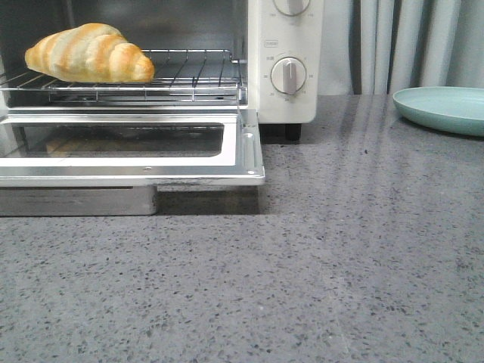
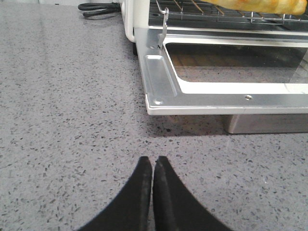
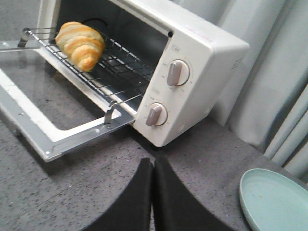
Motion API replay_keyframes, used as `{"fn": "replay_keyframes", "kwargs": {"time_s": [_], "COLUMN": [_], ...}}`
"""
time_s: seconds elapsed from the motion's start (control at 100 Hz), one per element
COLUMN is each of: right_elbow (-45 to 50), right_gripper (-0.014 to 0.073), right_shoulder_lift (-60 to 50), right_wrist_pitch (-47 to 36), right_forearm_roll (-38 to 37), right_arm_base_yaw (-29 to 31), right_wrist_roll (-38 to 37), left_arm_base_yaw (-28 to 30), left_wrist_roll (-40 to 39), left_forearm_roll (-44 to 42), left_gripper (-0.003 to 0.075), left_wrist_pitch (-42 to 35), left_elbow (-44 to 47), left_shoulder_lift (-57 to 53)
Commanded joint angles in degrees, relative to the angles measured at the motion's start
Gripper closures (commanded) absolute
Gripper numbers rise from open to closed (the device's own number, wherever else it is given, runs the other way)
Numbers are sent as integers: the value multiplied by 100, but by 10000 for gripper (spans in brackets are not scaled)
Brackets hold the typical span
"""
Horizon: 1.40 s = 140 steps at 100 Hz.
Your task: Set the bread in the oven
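A cream-white oven (image 1: pixel 283 68) stands on a grey speckled bench (image 1: pixel 302 272), its glass door (image 1: pixel 128 147) folded down flat and open toward the robot. The bread (image 1: pixel 89 53), a golden-orange croissant with pale bands, lies on the wire rack (image 1: pixel 189 76) inside the oven, toward the rack's left side as seen from the front. Nothing touches it.

Judging by this, the main job looks done: the bread is in the oven and resting on the rack. The door is not shut, so closing it may be what is left, though the task only asks for the bread to go in. A teal plate (image 1: pixel 442 108) sits bare on the bench, well to the right of the oven.

Neither hand appears in the front view. In the left wrist view, the left hand (image 2: pixel 153 163) hangs low over the bench with its fingers pressed together, holding nothing; it sits before the door's left front corner, and the bread shows only as a sliver at the far edge, well apart from it. In the right wrist view, the right hand (image 3: pixel 153 166) is likewise closed and holding nothing, over the bench near the oven's dials (image 3: pixel 177 73), with the bread well apart, beyond the open door.
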<state>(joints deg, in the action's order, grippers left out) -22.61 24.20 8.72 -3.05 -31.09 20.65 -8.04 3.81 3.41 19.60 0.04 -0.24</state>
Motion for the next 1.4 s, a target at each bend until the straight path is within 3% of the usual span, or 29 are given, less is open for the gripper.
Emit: {"fn": "replay_keyframes", "kwargs": {"time_s": [0.0, 0.15, 0.37, 0.53, 0.68, 0.95, 1.39], "right_elbow": [323, 1254, 2178, 2387, 2387, 2387, 2387], "right_gripper": [642, 642, 643, 642, 643, 642, 642], "right_shoulder_lift": [26, 15, -481, -1305, -2027, -2577, -2577], "right_wrist_pitch": [-1558, -2696, -2673, -2152, -934, 539, 881], "right_forearm_roll": [22, 81, 81, 81, 56, -56, -66], "right_arm_base_yaw": [343, 990, 1750, 2243, 2692, 2912, 2912], "right_wrist_roll": [29, 29, -513, -527, -944, -1432, -1508], "left_arm_base_yaw": [18, 18, 18, 18, 18, 18, 18], "left_wrist_roll": [-71, -71, -71, -71, -71, -71, -71], "left_forearm_roll": [67, 67, 67, 67, 67, 67, 67], "left_gripper": [741, 741, 741, 741, 741, 741, 741], "left_wrist_pitch": [-260, -260, -260, -260, -260, -260, -260], "left_elbow": [127, 127, 127, 127, 127, 127, 127], "left_shoulder_lift": [-166, -166, -166, -166, -166, -166, -166]}}
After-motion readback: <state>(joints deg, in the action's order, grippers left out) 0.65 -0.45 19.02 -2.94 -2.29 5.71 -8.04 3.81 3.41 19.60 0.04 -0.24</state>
